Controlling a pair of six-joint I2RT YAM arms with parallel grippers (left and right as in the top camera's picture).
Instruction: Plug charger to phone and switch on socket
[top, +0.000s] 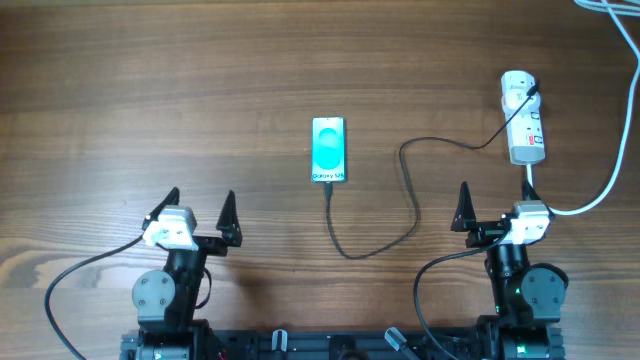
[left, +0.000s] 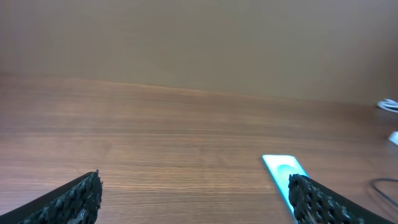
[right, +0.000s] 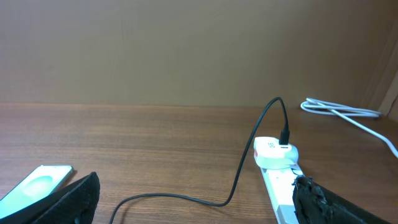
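The phone (top: 328, 150) lies flat mid-table, teal screen up, text end toward me. The charger cable (top: 410, 200) runs from an adapter on the socket (top: 523, 130) at the right, loops down and ends at the phone's near end (top: 328, 192); I cannot tell if it is plugged in. My left gripper (top: 200, 210) is open and empty, left of the phone. My right gripper (top: 495, 208) is open and empty, just in front of the socket. The phone shows in the left wrist view (left: 281, 169) and the right wrist view (right: 37, 184); the socket (right: 277, 163) and cable (right: 242, 177) show too.
A thick white cord (top: 610, 190) runs from the socket along the right edge and up to the far right corner. It also lies coiled at the back right in the right wrist view (right: 339, 111). Both arm bases stand at the table's near edge.
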